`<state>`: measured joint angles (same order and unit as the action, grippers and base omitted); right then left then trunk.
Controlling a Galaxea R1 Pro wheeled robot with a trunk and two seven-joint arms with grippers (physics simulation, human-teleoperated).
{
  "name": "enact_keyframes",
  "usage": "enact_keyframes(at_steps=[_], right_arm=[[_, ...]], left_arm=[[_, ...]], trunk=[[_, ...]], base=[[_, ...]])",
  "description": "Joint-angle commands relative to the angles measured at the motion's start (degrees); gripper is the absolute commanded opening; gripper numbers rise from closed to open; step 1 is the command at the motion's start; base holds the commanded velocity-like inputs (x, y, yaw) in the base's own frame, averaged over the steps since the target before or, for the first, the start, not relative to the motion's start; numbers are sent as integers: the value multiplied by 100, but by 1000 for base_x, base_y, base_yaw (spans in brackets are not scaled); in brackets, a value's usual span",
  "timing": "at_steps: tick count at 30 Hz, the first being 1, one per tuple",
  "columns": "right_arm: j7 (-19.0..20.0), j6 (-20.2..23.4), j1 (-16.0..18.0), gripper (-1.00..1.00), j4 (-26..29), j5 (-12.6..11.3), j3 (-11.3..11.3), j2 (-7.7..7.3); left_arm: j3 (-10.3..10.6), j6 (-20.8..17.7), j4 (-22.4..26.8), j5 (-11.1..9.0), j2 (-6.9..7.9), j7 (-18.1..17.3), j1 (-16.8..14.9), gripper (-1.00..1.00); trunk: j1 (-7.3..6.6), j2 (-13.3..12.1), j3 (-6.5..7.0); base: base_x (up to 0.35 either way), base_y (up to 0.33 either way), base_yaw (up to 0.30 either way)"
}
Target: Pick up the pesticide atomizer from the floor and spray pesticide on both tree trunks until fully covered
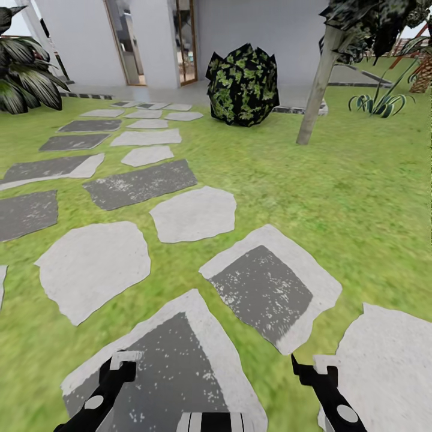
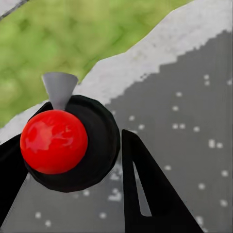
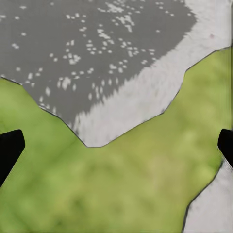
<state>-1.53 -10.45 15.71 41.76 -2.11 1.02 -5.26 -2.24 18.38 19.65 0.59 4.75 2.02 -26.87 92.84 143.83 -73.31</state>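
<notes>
Left pincer (image 2: 73, 160) pinching dark red-capped atomizer (image 2: 54, 141); right pincer (image 3: 116, 145) spread, empty. Grey-beige tree trunk (image 1: 319, 84) upper right of frame, well apart; right arm nearer.

You're in a home garden: green lawn (image 1: 336, 198) w/ grey and white stepping stones (image 1: 193, 213) running toward a white house wall (image 1: 252, 27) w/ a wood-framed doorway (image 1: 183, 39). Dark-leaved round bush (image 1: 243, 85), a leaning pale trunk (image 1: 318, 87), spiky plants (image 1: 378, 102) at right, broad-leaf plant (image 1: 24, 75) at left.
</notes>
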Motion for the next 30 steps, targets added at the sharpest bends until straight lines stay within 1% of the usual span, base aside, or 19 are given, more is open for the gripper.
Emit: enact_keyframes(at_steps=[1,8,11,14,16,17,21,22,23,26,30], right_arm=[[-14,-20,2,100,-5,-21,-8,-2],[-4,-42,2,100,-76,-4,-5,-16],[2,-187,0,100,-159,-3,-4,-53],[3,-465,-8,100,-396,-4,1,-77],[3,-830,-19,100,-674,-2,3,-96],[4,-935,-24,100,-754,-1,3,-103],[-2,-1731,-46,100,-1512,-5,3,-135],[-3,-1826,-47,100,-1607,-6,3,-137],[-1,-2228,-50,100,-1977,-8,4,-140],[3,-2452,-51,100,-2218,-3,-6,-116],[-1,-2488,-51,100,-2547,-11,-22,-76]], left_arm=[[-9,19,-5,5,-1,7,-2,-100],[-13,17,-11,2,-1,9,-2,-100],[-13,10,-13,2,0,9,0,-100],[-13,9,-38,2,4,12,9,-100],[-13,8,-62,2,6,16,31,-100],[-13,8,-67,2,7,16,46,-100],[-16,18,-40,1,5,13,243,-100],[-17,17,-40,-1,6,14,266,-100],[-26,23,-46,-14,32,28,420,-100],[-35,29,-19,-89,119,34,683,-100],[-31,34,-55,-135,132,32,765,-100]], trunk=[[-3,0,26],[-21,-10,239],[-29,-14,332],[-37,-18,425],[-42,-20,487],[-45,-22,518],[-55,-27,643],[-57,-28,674],[-60,-30,705],[-68,-34,798],[-78,-39,913]], base=[[0,0,0],[0,0,0],[0,0,0],[0,0,0],[0,0,0],[0,0,0],[0,0,0],[0,0,0],[0,0,0],[0,0,0],[0,0,0]])
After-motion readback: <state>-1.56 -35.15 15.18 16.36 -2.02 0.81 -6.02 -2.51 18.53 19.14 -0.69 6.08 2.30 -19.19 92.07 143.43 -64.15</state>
